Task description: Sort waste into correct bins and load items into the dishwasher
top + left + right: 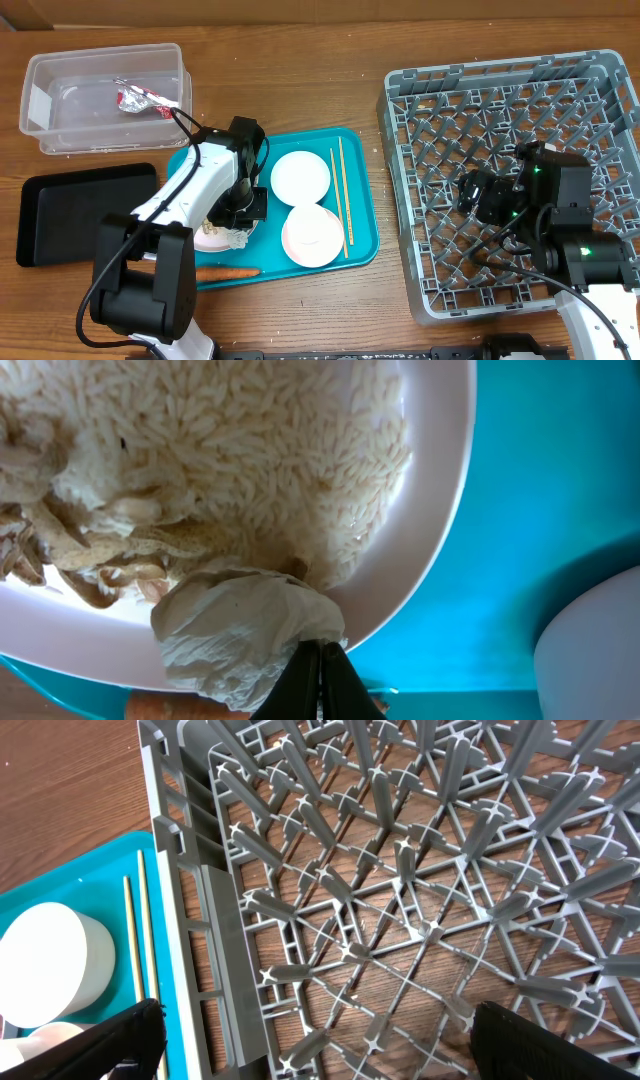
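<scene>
My left gripper [320,655] is down at the near edge of the plate [440,510]. Its fingers are pressed tight together, and their tips nip the lower right edge of the crumpled white scrap [240,640]. The scrap lies over the plate's rim, partly on the food. The plate holds rice [300,440] and beige food bits [60,550] on the left. It sits on the teal tray [550,460], at that tray's left side as I see it from overhead. The carrot [228,272] lies along the tray's front edge, just below the plate.

Two white bowls [300,176] stand in the middle of the teal tray, one behind the other. The chopsticks [339,200] lie side by side just to their right, pointing front to back.

The clear tub [30,100] stands at the far left corner of the table [300,60], with the red wrapper [140,98] inside it. The black tray [60,215] sits in front of the tub, to the left of the teal tray, and I see nothing in it.

My right gripper [315,1010] hangs above the grey rack [400,920], over its left half, with the fingers spread wide and nothing between them. The rack stands to the right of the teal tray, and I see only bare lattice in it.
</scene>
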